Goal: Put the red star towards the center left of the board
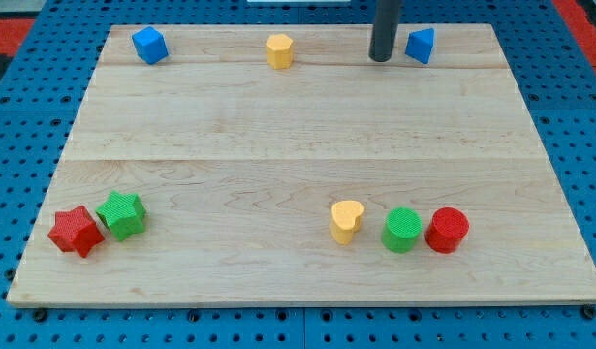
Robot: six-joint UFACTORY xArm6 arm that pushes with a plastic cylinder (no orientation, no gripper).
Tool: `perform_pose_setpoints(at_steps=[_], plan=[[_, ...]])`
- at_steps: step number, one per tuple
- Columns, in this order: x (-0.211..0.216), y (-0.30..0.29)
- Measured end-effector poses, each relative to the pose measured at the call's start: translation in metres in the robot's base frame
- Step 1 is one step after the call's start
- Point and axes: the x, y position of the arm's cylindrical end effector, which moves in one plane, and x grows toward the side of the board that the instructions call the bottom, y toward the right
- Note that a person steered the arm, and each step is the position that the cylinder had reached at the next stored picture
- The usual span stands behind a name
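The red star (76, 232) lies near the board's bottom left corner, touching a green star (122, 214) on its right. My tip (380, 58) is at the view's top, right of centre, far from the red star. It stands just left of a blue triangular block (421, 45), with a small gap between them.
A blue cube (149, 45) is at the top left and a yellow hexagonal block (279, 50) at the top centre. A yellow heart (346, 220), a green cylinder (402, 230) and a red cylinder (447, 230) sit in a row at the bottom right. The wooden board (298, 136) lies on blue pegboard.
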Motion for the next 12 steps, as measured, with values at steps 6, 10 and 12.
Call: perform_pose_setpoints(at_steps=[6,10,12], plan=[[0.359,-0.274],[0.283,-0.384],[0.200,-0.361]])
